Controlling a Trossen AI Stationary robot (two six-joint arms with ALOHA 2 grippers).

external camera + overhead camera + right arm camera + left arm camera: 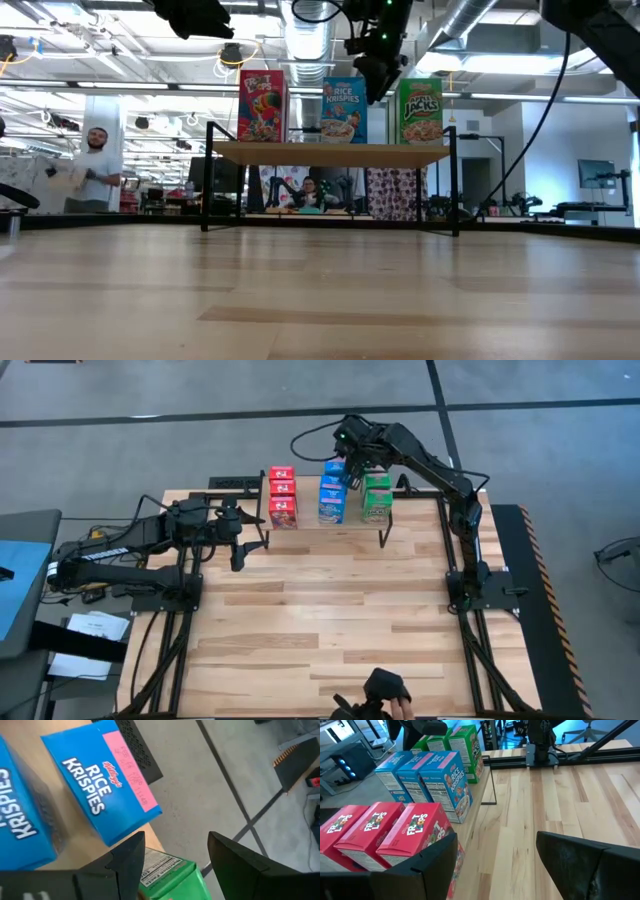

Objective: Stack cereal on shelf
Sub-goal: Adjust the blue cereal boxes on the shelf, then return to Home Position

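The low shelf [330, 153] stands at the table's far middle on thin black legs. On its top stand three rows of cereal boxes: red [282, 498] on the left, blue [332, 500] in the middle, green [376, 498] on the right. My right gripper [175, 865] is open at the shelf's far end, between the far blue box [100, 785] and the far green box [170, 875], touching neither that I can see. My left gripper [495, 865] is open and empty, beside the shelf's left end near the red boxes [390, 832].
The wide slatted tabletop [330, 620] lies bare in front of the shelf. A dark device with a hand on it [385, 695] is at the table's near edge. A person [95, 165] stands in the room beyond the table.
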